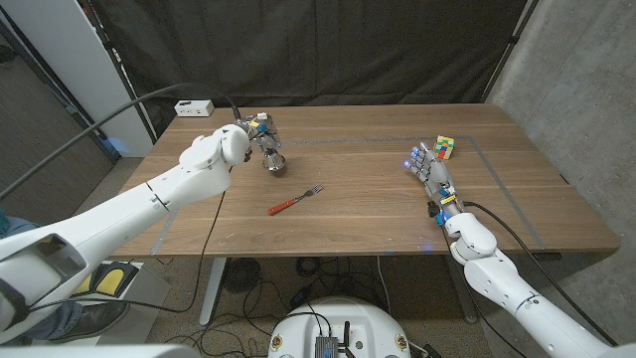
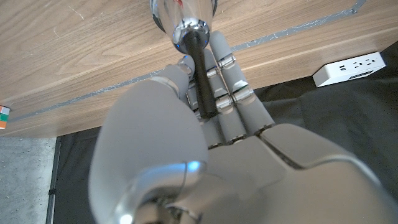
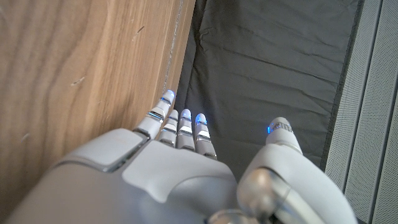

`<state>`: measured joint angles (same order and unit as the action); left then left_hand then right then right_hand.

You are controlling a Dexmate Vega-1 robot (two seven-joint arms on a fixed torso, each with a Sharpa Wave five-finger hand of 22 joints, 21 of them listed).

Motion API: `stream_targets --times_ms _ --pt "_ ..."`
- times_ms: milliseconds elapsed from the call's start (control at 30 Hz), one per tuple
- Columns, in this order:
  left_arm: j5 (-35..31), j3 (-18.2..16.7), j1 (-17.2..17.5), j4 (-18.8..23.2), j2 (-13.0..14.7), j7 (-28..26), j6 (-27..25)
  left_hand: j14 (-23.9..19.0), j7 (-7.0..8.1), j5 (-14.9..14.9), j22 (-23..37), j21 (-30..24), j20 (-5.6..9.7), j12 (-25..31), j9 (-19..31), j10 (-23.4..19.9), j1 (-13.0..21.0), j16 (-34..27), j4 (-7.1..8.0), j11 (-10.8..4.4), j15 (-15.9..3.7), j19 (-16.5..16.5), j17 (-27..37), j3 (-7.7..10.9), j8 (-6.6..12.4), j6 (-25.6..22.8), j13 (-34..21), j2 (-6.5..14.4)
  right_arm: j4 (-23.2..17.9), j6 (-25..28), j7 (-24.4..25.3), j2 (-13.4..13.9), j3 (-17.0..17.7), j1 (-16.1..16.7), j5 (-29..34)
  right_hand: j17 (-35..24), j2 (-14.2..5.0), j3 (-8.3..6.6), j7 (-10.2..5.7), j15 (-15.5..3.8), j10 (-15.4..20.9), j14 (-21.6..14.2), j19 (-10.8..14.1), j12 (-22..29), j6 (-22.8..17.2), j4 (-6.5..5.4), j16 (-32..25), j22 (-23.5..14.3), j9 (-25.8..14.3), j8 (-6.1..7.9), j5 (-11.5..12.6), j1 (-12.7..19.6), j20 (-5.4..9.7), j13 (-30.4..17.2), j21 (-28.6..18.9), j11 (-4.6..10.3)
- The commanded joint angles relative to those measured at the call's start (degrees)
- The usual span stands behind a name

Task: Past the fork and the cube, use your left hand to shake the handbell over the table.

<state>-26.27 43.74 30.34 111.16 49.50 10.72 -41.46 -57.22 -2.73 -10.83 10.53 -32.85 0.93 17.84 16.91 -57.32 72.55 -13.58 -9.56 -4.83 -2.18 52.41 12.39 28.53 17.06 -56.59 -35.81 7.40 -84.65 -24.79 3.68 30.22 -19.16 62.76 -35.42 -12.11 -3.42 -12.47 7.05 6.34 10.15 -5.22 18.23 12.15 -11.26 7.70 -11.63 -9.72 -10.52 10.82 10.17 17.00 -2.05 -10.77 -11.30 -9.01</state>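
Note:
My left hand (image 1: 250, 133) grips the black handle of the shiny handbell (image 1: 273, 162), which hangs mouth down over the far left part of the table (image 1: 378, 214). In the left wrist view my fingers (image 2: 230, 93) wrap the dark handle and the chrome bell (image 2: 183, 15) points at the wood. The red-handled fork (image 1: 295, 201) lies nearer to me than the bell, at the table's middle left. The coloured cube (image 1: 444, 147) sits at the far right, just beyond my right hand (image 1: 429, 171), which stands with fingers apart and holds nothing.
A white power strip (image 1: 194, 107) lies at the table's far left corner, also seen as a power strip (image 2: 348, 67) past my left hand. A black cable (image 1: 214, 224) trails across the table's left side. Dark curtains hang behind the table.

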Motion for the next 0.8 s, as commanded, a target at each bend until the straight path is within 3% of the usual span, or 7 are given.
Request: stream_targets --times_ms 33,800 --pt "0.51 -0.44 0.90 -1.02 -0.83 -0.96 1.20 -6.49 0.05 -0.60 0.10 -0.44 -0.02 -0.27 0.21 -0.42 0.19 -0.47 0.10 -0.09 -6.66 -0.12 0.21 0.49 -0.17 0.03 -0.24 0.50 -0.92 -0.30 0.17 0.35 0.24 0.56 0.21 -0.27 -0.34 0.12 0.08 0.18 0.42 -0.21 0.70 0.19 -0.53 0.21 -0.44 -0.12 -0.20 0.25 -0.04 0.01 -0.05 -0.26 -0.02 0.02" --pt "0.81 0.07 1.71 -4.75 -3.52 -4.93 5.42 -6.71 0.08 -0.61 0.08 -0.75 -0.03 -0.55 0.24 -0.65 0.11 -0.59 0.07 0.03 -6.71 -0.37 0.19 0.56 -0.30 -0.15 -0.39 0.42 -1.70 -0.23 -0.14 1.18 1.06 1.59 -0.47 -0.27 -0.36 0.14 0.09 0.20 0.49 -0.39 0.86 0.15 -0.64 0.23 -0.45 -0.12 -0.20 0.24 -0.04 0.05 -0.07 -0.27 -0.02 0.03"
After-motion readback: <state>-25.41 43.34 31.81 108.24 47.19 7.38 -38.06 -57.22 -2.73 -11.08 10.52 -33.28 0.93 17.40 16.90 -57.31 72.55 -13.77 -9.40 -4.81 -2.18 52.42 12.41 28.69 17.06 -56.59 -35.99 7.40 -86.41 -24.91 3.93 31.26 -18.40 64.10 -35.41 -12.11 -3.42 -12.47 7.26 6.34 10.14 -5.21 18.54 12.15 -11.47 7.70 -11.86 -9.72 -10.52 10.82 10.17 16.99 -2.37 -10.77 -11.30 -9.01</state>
